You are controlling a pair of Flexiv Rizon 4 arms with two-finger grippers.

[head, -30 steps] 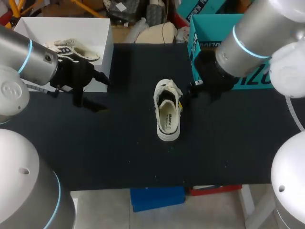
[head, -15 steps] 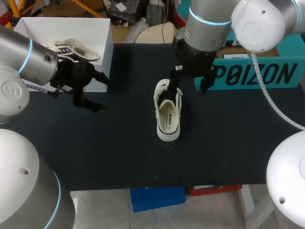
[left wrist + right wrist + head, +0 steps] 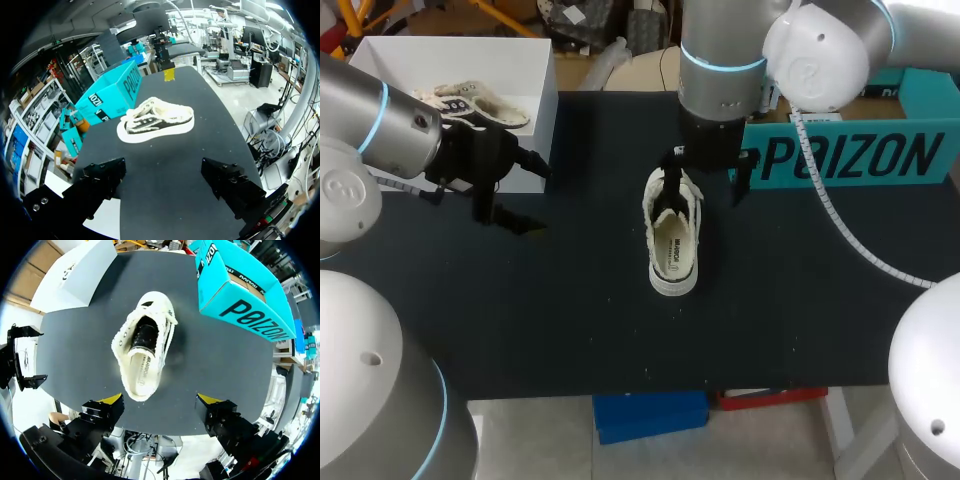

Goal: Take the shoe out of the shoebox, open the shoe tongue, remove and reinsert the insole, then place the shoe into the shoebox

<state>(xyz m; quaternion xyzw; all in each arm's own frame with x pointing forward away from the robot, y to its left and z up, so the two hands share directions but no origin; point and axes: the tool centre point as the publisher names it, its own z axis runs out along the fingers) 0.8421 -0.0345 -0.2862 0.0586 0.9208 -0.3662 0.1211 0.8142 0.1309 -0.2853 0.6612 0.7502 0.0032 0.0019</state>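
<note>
Right fingers (image 3: pixel 105 412) spread above shoe (image 3: pixel 144 347) — black table (image 3: pixel 210 355).

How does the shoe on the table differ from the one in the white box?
The table shoe stands sole-down on the black table, under the open right gripper; the boxed shoe lies inside the white box. The table shoe points away from the robot; the boxed shoe lies crosswise. Both are off-white with dark markings.

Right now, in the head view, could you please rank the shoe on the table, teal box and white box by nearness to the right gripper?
1. Shoe: under the right gripper.
2. Teal box: just right of it.
3. White box: far left corner.
</note>
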